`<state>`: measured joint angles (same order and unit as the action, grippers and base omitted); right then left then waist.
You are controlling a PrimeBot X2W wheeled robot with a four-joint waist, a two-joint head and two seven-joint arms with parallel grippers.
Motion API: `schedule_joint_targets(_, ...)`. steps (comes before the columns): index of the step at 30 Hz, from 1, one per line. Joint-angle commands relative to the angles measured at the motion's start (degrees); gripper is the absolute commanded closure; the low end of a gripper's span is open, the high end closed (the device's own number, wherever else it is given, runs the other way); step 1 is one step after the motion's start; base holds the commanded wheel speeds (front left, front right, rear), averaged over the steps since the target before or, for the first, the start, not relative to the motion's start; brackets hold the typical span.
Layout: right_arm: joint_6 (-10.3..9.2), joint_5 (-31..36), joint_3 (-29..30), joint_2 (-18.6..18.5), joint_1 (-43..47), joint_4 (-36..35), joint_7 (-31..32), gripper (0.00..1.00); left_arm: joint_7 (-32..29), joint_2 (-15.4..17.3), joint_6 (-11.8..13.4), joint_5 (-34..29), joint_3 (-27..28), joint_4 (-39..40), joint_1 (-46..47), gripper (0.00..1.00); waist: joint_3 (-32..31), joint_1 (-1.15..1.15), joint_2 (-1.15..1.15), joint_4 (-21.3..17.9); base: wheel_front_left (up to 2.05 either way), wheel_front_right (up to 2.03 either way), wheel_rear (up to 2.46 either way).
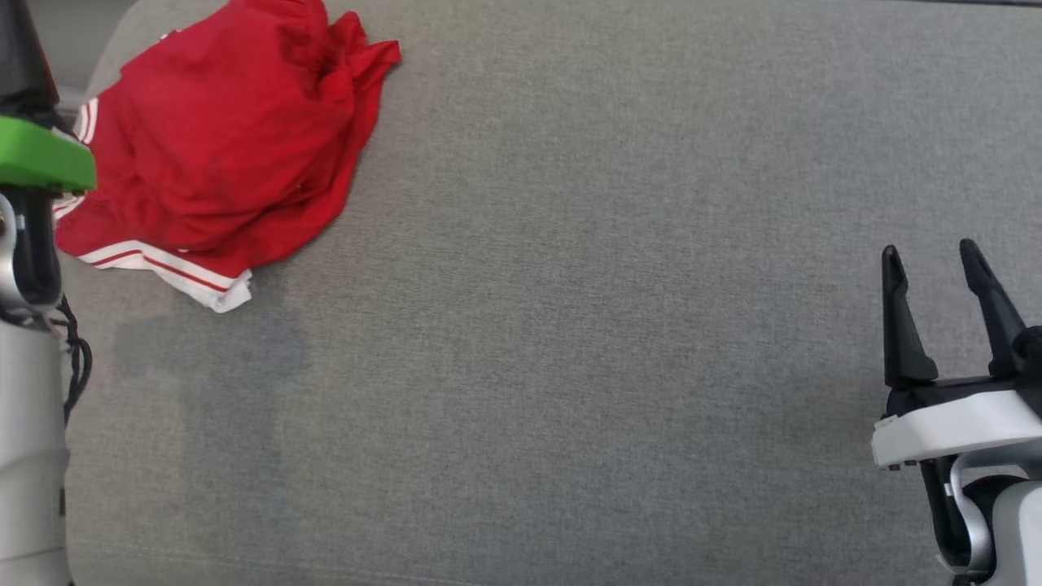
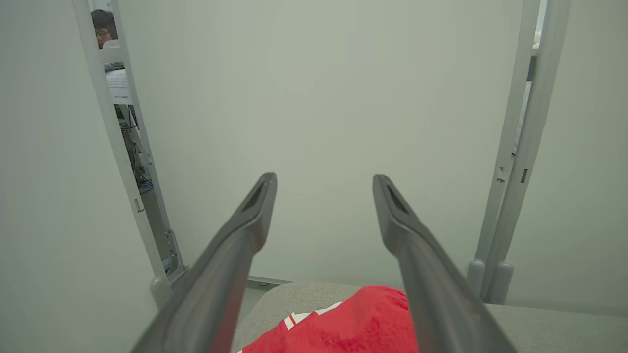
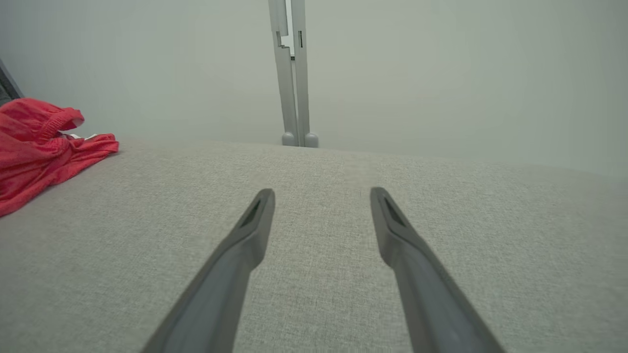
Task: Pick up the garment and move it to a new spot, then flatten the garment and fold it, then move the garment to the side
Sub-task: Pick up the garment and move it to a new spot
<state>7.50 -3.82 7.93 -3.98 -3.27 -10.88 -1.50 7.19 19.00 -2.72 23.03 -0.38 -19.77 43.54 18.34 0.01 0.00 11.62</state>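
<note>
We see the red shorts (image 1: 220,138) lying crumpled in the far left corner of the grey fabric-covered surface (image 1: 586,342). The gathered waistband lies toward the far edge and a white-striped hem (image 1: 175,273) is turned toward us. The left end effector (image 2: 324,184) has its two dark fingers spread wide with nothing between them. In the left wrist view they point at a pale partition panel (image 2: 324,98), and the shorts show low between them, beneath the fingers and touched by neither. In the head view that arm's silver forearm (image 1: 28,456) rises along the left edge, and its green collar (image 1: 41,159) overlaps the left border of the shorts — whether it touches the cloth we cannot tell. A dark cable (image 1: 77,362) loops beside the forearm. The right end effector (image 1: 930,252) sits at the lower right of the head view, well apart from the shorts, its fingers likewise spread and holding nothing. In the right wrist view they reach out over bare grey fabric, with the shorts off to the left near the far edge. The panels behind the surface are joined by grey upright posts (image 3: 293,78), and through a narrow gap in the left wrist view we catch part of a person (image 2: 103,29) — small and far off.
</note>
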Motion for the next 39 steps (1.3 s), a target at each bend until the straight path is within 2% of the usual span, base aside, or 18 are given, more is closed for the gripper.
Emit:
schedule_joint_targets(1,-0.02,0.06,0.51,-0.20,-1.20,-0.77,0.06,0.00,-0.32,0.85,-0.73,0.30,-0.29,-1.61,2.71,0.00,7.12,-0.01,0.00,-5.75,0.00,0.00,0.00)
schedule_joint_targets(13,-0.03,-0.25,2.42,-0.49,-1.99,-3.19,-0.19,0.00,-5.95,2.40,-3.85,2.41,-4.42,-17.74,13.10,0.00,12.18,-0.01,0.00,-8.01,0.00,0.00,0.00)
schedule_joint_targets(22,-0.03,-0.27,2.15,-0.13,-2.15,-2.44,-0.61,0.00,-15.23,3.29,-4.77,5.72,-8.50,-28.57,14.24,0.00,11.89,-0.01,0.00,-8.93,0.00,0.00,0.00)
schedule_joint_targets(23,-0.03,-0.26,2.06,-0.09,-2.14,-2.32,-0.59,0.00,-15.80,3.23,-4.72,6.29,-8.78,-28.99,14.29,0.18,11.76,-0.01,0.00,-9.00,0.00,0.00,0.00)
schedule_joint_targets(24,-0.03,-0.29,1.96,-0.05,-2.12,-2.14,-0.59,0.00,-16.72,3.02,-4.76,7.33,-8.96,-29.62,14.35,0.76,11.59,-0.01,0.00,-9.08,0.00,0.00,0.00)
schedule_joint_targets(25,-0.03,-0.32,1.86,-0.02,-2.12,-2.01,-0.58,0.00,-17.58,2.90,-4.77,7.84,-9.53,-30.01,14.20,1.00,11.45,-0.01,0.00,-9.16,0.00,0.00,0.00)
schedule_joint_targets(28,-0.03,-0.38,1.53,0.16,-2.17,-1.72,-0.66,0.00,-18.72,3.85,-4.79,9.25,-11.02,-30.28,13.59,1.00,10.92,-0.01,0.00,-9.44,0.00,0.00,0.00)
schedule_joint_targets(31,-0.03,-0.45,1.40,0.29,-2.23,-1.42,-0.80,0.00,-17.27,4.88,-4.77,10.30,-11.48,-30.04,13.88,1.00,10.41,-0.01,0.00,-9.56,0.00,0.00,0.00)
schedule_joint_targets(39,-0.03,-1.18,0.26,0.64,-2.18,1.10,-2.15,0.00,-7.55,7.07,-4.34,8.57,-11.08,-29.86,16.33,1.00,6.83,-0.01,0.00,-9.93,0.00,0.00,0.00)
